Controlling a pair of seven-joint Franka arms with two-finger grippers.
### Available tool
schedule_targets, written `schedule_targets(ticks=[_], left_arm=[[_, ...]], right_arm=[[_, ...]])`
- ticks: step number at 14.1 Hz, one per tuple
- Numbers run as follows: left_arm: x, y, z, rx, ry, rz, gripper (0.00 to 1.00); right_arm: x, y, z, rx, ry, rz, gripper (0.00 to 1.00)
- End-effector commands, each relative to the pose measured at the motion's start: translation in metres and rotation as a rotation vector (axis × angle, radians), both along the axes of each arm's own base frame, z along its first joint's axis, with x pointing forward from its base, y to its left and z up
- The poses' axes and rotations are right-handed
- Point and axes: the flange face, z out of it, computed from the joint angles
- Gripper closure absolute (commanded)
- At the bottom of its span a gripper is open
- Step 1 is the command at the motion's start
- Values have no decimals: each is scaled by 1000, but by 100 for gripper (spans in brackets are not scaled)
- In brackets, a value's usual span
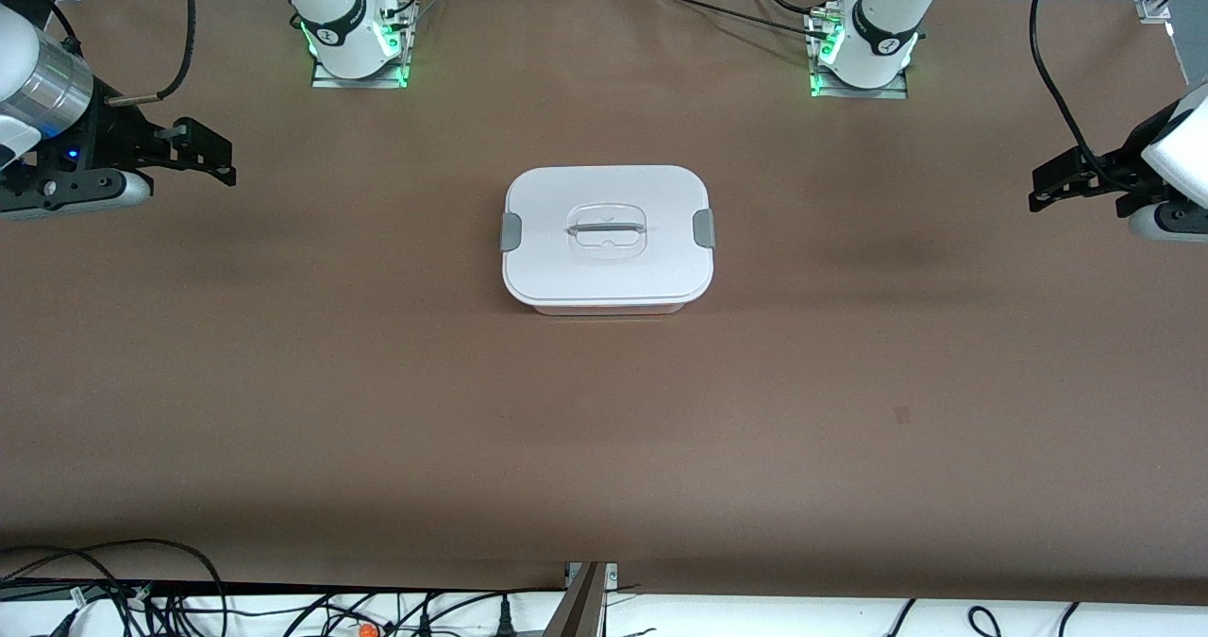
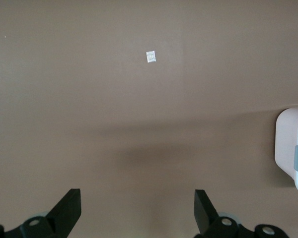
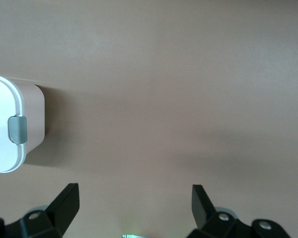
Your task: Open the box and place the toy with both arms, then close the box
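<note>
The box stands shut in the middle of the table, with its white lid on, a grey clip at each end and the clear handle in the centre. The toy is not in view. My right gripper hovers open and empty over the right arm's end of the table, well apart from the box. My left gripper hovers open and empty over the left arm's end. The left wrist view shows its open gripper and the box's end. The right wrist view shows its open gripper and the box's other end.
The brown table cover is bare around the box. A small tag lies on it toward the left arm's end, nearer the front camera than the box. The arm bases stand at the back edge. Cables hang along the front edge.
</note>
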Motion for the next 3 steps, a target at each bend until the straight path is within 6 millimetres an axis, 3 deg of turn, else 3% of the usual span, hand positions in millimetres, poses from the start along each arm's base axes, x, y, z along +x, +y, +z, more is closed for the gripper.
schedule_targets(ticks=[1, 3], left_arm=[[6, 2, -6, -19, 27, 21, 0], [6, -1, -5, -18, 26, 20, 0]], right_arm=[[2, 1, 4, -7, -6, -5, 0], [2, 1, 4, -7, -6, -5, 0]])
